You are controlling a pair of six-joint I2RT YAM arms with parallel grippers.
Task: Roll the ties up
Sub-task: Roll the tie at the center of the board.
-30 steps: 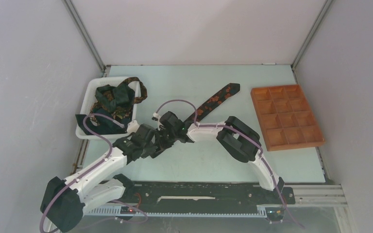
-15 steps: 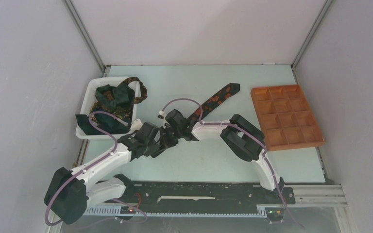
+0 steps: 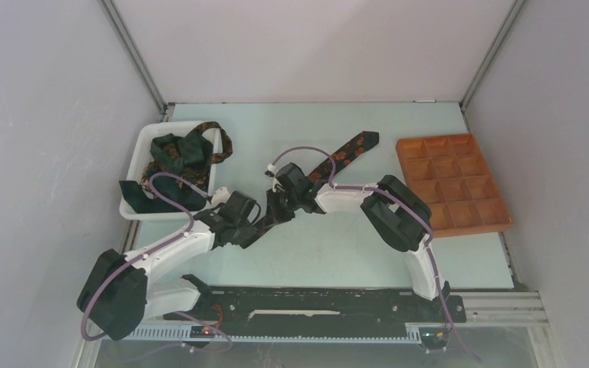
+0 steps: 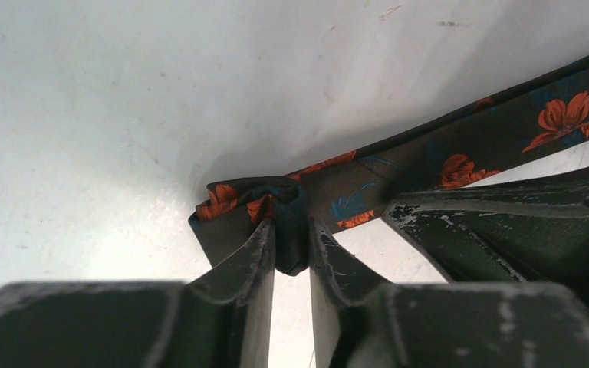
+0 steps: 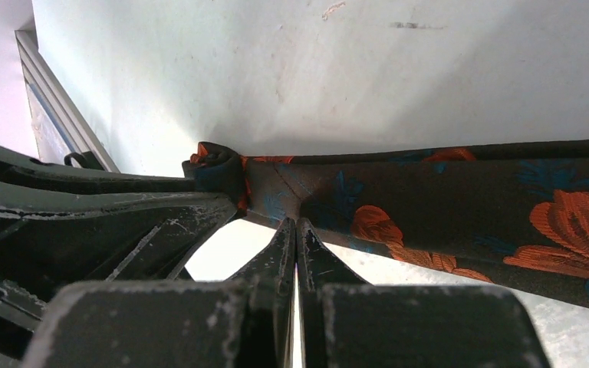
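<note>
On the pale counter [image 3: 353, 257], left jaws pinch the started roll of the dark orange-flowered fabric necktie [image 4: 460, 149], right jaws pressed together; next, another tight turn.

Your left arm [image 3: 170, 251] and right arm [image 3: 423, 267]: white shells, chunky black joints, a mauve cable [image 3: 299, 149] looped along each, black fingers [image 4: 249, 259] scuffed pale at the edges.

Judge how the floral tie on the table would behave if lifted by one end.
Probably floppy: the floral tie creases beside its rolled end. That roll looks loose, so it may unwind if released. Likely light; a push would bunch it.
</note>
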